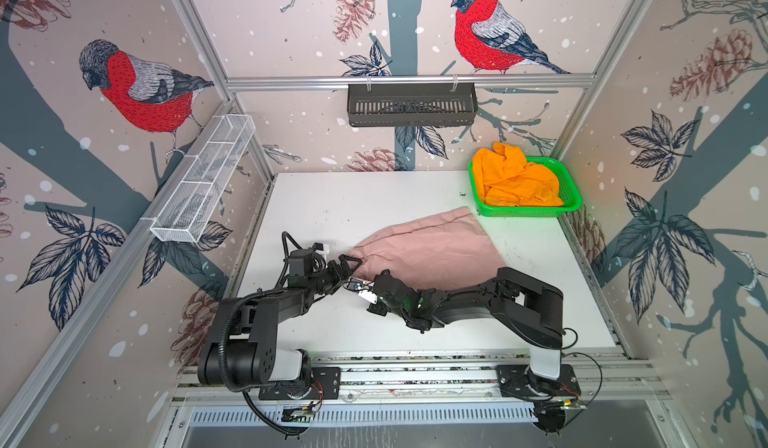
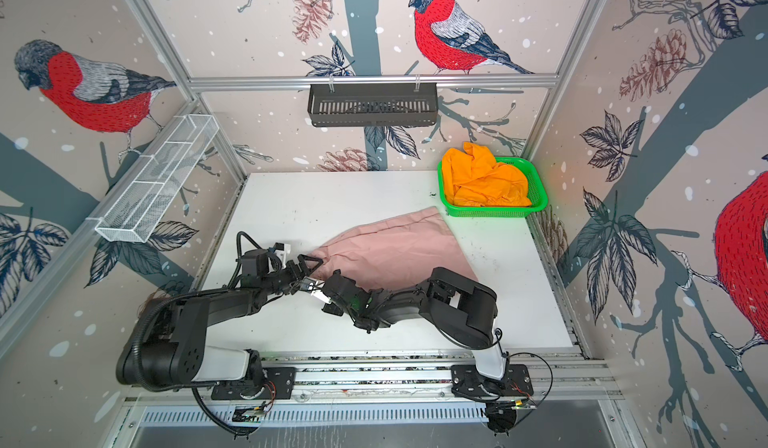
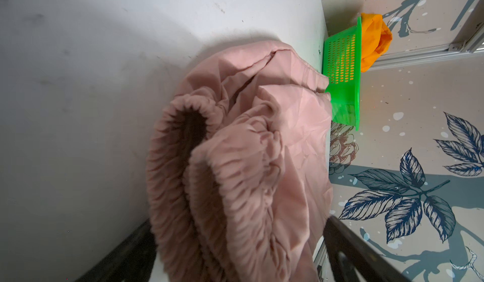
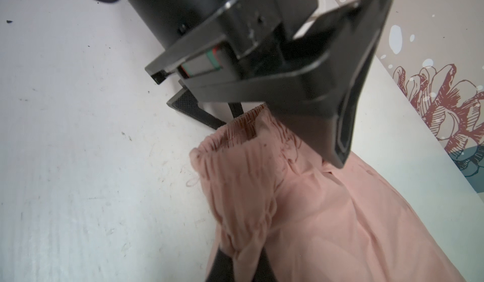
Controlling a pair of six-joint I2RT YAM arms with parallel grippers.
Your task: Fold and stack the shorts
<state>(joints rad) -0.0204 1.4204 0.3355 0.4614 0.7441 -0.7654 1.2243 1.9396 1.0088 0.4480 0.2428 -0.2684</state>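
Observation:
The pale pink shorts lie on the white table, their legs pointing toward the green basket. The gathered waistband faces both grippers. My left gripper is open, with its fingers wide on either side of the waistband. My right gripper is shut on a fold of the waistband next to it. The orange shorts sit crumpled in the basket at the back right.
The green mesh basket stands in the table's back right corner, close to the pink hem. A black slotted rack hangs on the back wall and a white wire shelf on the left wall.

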